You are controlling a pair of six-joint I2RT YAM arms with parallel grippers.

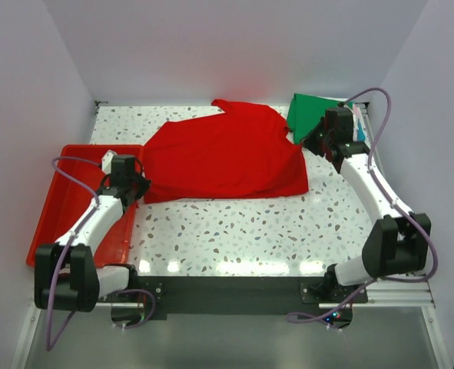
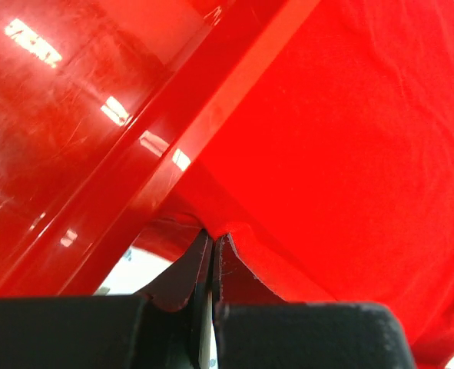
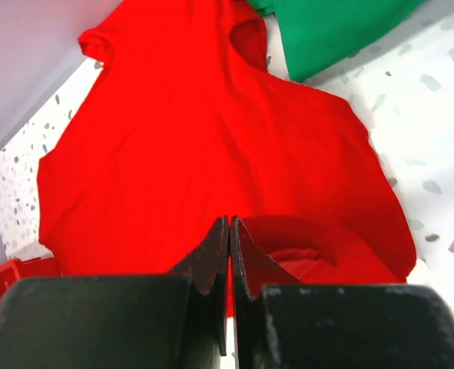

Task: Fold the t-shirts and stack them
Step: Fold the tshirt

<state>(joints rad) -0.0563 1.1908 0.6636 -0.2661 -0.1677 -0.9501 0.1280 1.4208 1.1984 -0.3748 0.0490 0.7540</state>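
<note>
A bright red t-shirt (image 1: 227, 157) lies spread open across the middle of the speckled table. My left gripper (image 1: 138, 183) is at the shirt's left edge, beside the red tray. In the left wrist view it (image 2: 213, 235) is shut on a pinch of the red cloth (image 2: 349, 138). My right gripper (image 1: 309, 143) is at the shirt's far right corner. In the right wrist view it (image 3: 230, 223) is shut with red cloth (image 3: 188, 146) between the jaws and a raised fold just to its right. A green t-shirt (image 1: 313, 111) (image 3: 326, 31) lies folded at the back right.
The rigid red plastic tray (image 1: 57, 200) stands at the left edge of the table, and its rim (image 2: 173, 146) runs close past my left fingers. Pink and teal cloth edges (image 1: 358, 123) show beside the green shirt. White walls close in the table (image 1: 234, 231) on three sides.
</note>
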